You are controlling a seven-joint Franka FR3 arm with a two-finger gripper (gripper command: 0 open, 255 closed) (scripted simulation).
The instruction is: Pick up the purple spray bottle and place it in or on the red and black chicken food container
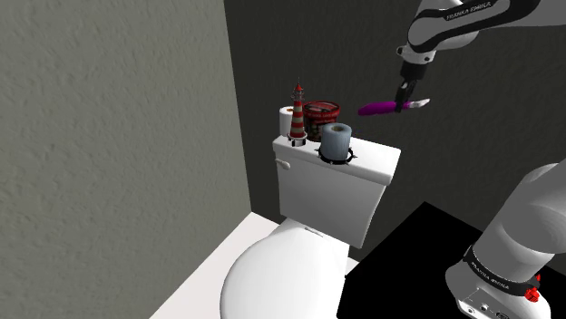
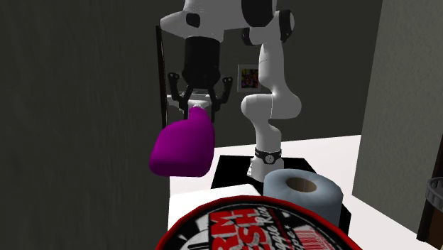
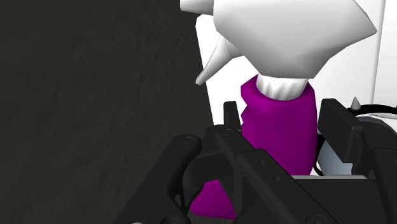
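Nearest the shoulder camera stands the arm's white lower link (image 1: 522, 227), and past it the toilet (image 1: 281, 272), whose tank top (image 1: 376, 161) carries the red and black container (image 1: 322, 116) at the far side, a grey paper roll (image 1: 336, 142) just in front of it and a lighthouse figure (image 1: 297, 109) at its left. The gripper (image 1: 405, 98) hangs in the air right of the container, above the tank's right end, clamped on the purple spray bottle (image 1: 379, 108), which lies level with its base pointing left toward the container. In the second exterior view the container (image 2: 255, 231) is nearest, the roll (image 2: 302, 186) beside it, and the bottle (image 2: 183, 145) faces it base first from farther off and higher. In the wrist view the fingers (image 3: 231, 121) clasp the purple body (image 3: 280, 127) below the white trigger head (image 3: 286, 38). The carry looks to be the step in hand: travel left at this height so the base clears the roll and the rim, then lower and release only once the bottle's middle is over the opening, since lying level it may bridge the rim. Open air lies along that path; the dark wall (image 1: 363, 54) close behind and the tall lighthouse bound it.
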